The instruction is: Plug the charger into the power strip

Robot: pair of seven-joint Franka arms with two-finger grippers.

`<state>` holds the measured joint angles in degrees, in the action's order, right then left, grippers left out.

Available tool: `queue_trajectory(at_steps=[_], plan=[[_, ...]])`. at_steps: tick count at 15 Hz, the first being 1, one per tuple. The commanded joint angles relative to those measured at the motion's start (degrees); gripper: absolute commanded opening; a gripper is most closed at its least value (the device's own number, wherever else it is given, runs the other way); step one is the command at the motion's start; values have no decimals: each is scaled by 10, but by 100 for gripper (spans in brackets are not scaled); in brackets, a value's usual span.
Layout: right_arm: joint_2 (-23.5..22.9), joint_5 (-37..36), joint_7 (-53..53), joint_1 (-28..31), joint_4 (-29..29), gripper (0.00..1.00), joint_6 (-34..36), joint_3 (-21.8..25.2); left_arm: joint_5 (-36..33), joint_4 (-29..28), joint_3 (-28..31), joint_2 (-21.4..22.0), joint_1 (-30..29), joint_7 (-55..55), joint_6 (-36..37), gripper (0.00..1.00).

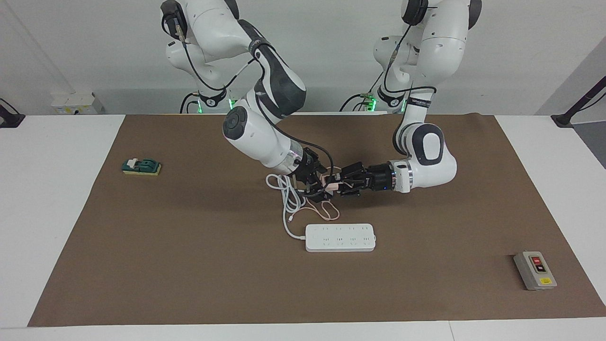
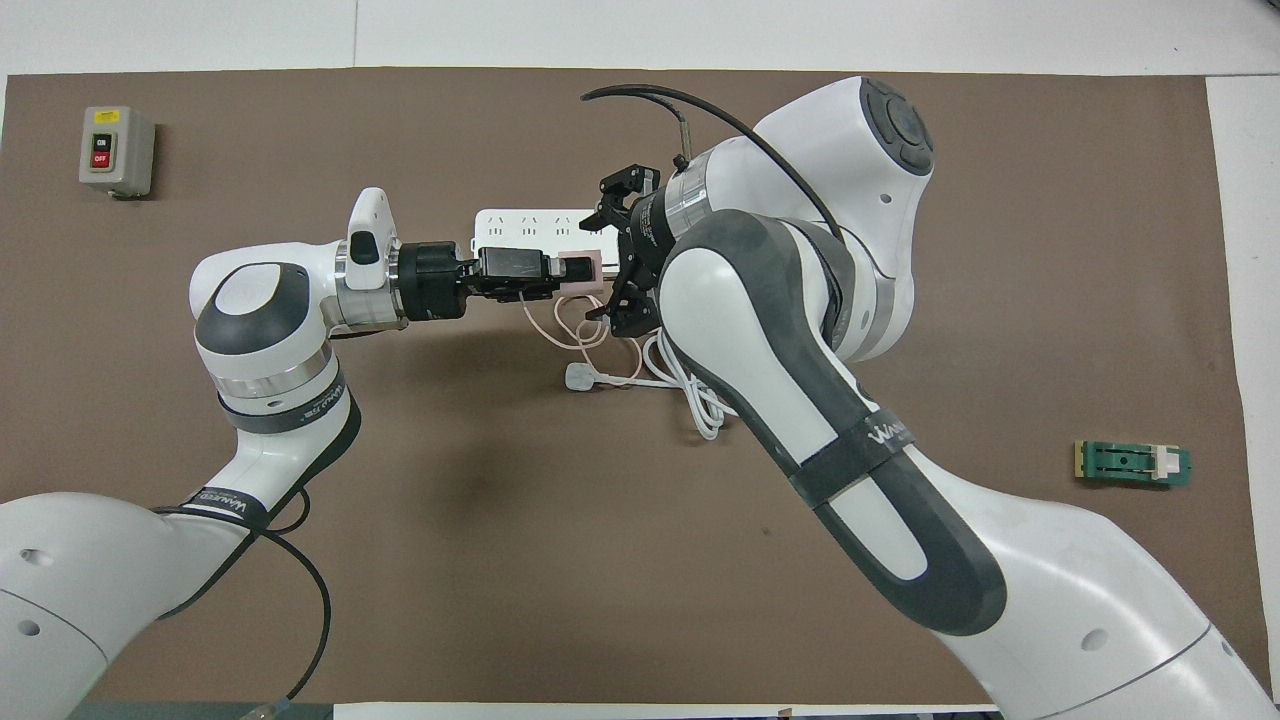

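The charger (image 1: 332, 186) (image 2: 581, 270), a small pale pink cube, hangs in the air between the two grippers, over the mat just on the robots' side of the power strip. My left gripper (image 1: 337, 185) (image 2: 572, 271) is shut on it. My right gripper (image 1: 322, 185) (image 2: 614, 255) faces it from the other end, its fingers spread open on either side of the cube. The thin pink cable (image 1: 325, 209) (image 2: 560, 328) droops in loops to the mat. The white power strip (image 1: 341, 237) (image 2: 530, 222) lies flat, partly hidden by the grippers in the overhead view.
The strip's thick white cord (image 1: 288, 201) (image 2: 690, 395) lies coiled under the right arm, its plug (image 2: 581, 377) on the mat. A grey box with red and black buttons (image 1: 535, 270) (image 2: 115, 150) stands toward the left arm's end. A green block (image 1: 142, 166) (image 2: 1133, 463) lies toward the right arm's end.
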<state>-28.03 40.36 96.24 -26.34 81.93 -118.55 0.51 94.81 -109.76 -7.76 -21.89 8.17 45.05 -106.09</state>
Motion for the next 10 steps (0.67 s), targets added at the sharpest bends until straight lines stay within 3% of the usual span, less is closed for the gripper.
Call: queue_trajectory(at_steps=[1, 5, 10], plan=[[-8, 9, 21, 6, -17, 100, 1, 1, -9, -3, 4, 10, -1, 3, 6, 18], [-3, 2, 21, 43, -34, 100, 23, 7, -41, 9, 5, 11, -9, 1, 4, 18], [21, -50, 3, 116, -50, 100, 66, 7, -189, 56, 6, 12, -33, -10, 0, 18]])
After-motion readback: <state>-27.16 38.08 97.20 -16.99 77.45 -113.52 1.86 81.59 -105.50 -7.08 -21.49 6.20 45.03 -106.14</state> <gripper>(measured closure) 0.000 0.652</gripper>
